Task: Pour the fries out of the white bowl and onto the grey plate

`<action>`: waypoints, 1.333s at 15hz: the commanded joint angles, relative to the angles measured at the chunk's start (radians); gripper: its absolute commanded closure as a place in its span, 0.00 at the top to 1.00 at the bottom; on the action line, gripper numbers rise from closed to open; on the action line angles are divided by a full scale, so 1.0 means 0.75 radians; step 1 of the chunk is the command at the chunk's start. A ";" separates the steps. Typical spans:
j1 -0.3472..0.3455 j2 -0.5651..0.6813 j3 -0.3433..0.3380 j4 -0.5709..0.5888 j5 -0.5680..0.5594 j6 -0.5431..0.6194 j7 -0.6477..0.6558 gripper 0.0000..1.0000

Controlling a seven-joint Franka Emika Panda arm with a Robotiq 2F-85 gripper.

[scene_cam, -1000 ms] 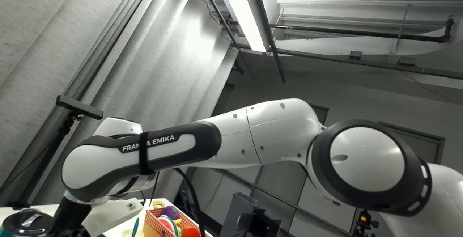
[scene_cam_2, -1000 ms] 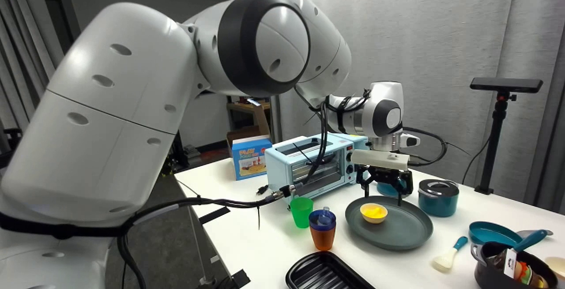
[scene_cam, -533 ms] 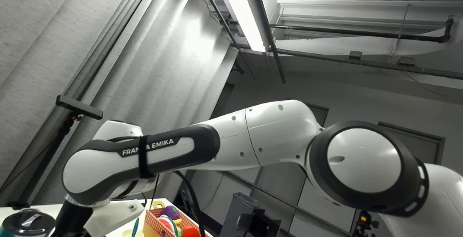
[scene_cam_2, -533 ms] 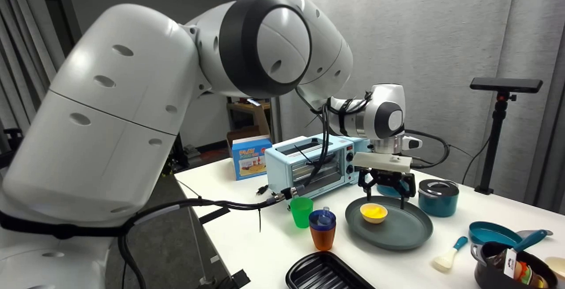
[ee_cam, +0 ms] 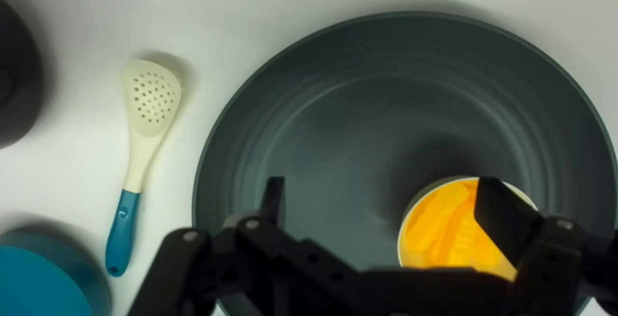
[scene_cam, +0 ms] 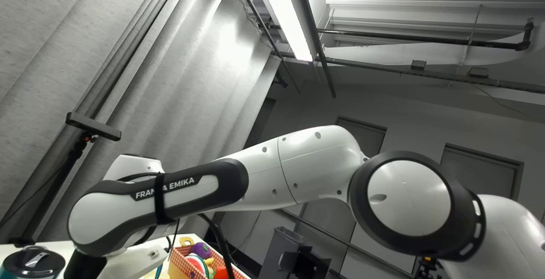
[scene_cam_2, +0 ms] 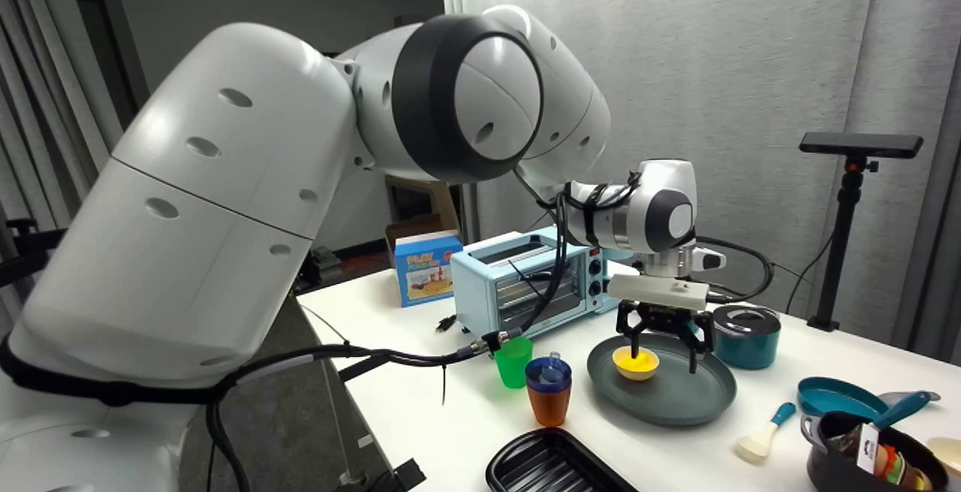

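White table (scene_cam_2: 480, 426), in an exterior view: arm (scene_cam_2: 255, 128) closest at left, upper links rising to a bent elbow, forearm sloping away down to the wrist. Front of table: black ribbed tray (scene_cam_2: 555, 468), dark pot (scene_cam_2: 837, 469), slotted spoon (scene_cam_2: 757, 444). Next, grey plate (scene_cam_2: 676, 408), with white bowl (scene_cam_2: 637, 376) on it, left of centre. Bowl upright, mouth up, rim round; fries (ee_cam: 440, 226) inside, the clearest one slanting lower left to upper right in wrist view. Gripper (scene_cam_2: 664, 363) above plate, pointing down; fingers spread apart, one overlapping bowl in view, contact cannot be told. Behind: pale-blue toaster oven (scene_cam_2: 477, 289), picture box (scene_cam_2: 428, 270). Room: grey curtain (scene_cam_2: 713, 64), strip light (scene_cam: 286, 15) overhead.
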 commanded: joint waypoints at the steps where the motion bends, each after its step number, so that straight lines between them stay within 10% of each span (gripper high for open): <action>1: 0.016 0.090 -0.014 0.117 -0.017 0.021 0.058 1.00; 20: 0.025 0.272 -0.013 0.334 0.005 -0.018 0.140 0.98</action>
